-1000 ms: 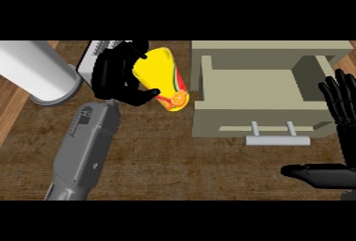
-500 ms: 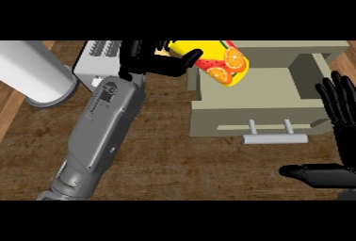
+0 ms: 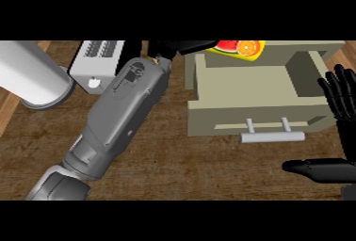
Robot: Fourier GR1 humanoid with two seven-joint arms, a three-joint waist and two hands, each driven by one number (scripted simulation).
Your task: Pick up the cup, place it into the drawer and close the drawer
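Note:
The cup [image 3: 236, 49] is yellow with fruit pictures and shows partly at the top edge, over the back rim of the open drawer [image 3: 254, 96]. My left hand [image 3: 179, 47] is curled round it, reaching up past the drawer's back left corner on a long grey forearm [image 3: 118, 117]; much of the cup is cut off by the top of the view. The drawer is beige, pulled out, with a metal handle [image 3: 272, 136] on its front. My right hand [image 3: 341, 101] rests open at the right edge beside the drawer, fingers up, thumb [image 3: 319, 169] low.
A white toaster-like box [image 3: 97, 61] stands at the back left, beside a large white cylinder [image 3: 31, 77] standing on the counter. The dark wooden counter [image 3: 208, 169] stretches in front of the drawer.
My left hand has carried the cup further right and away, from the drawer's back left corner to over its back rim. The forearm stretched out with it. The right hand stayed put.

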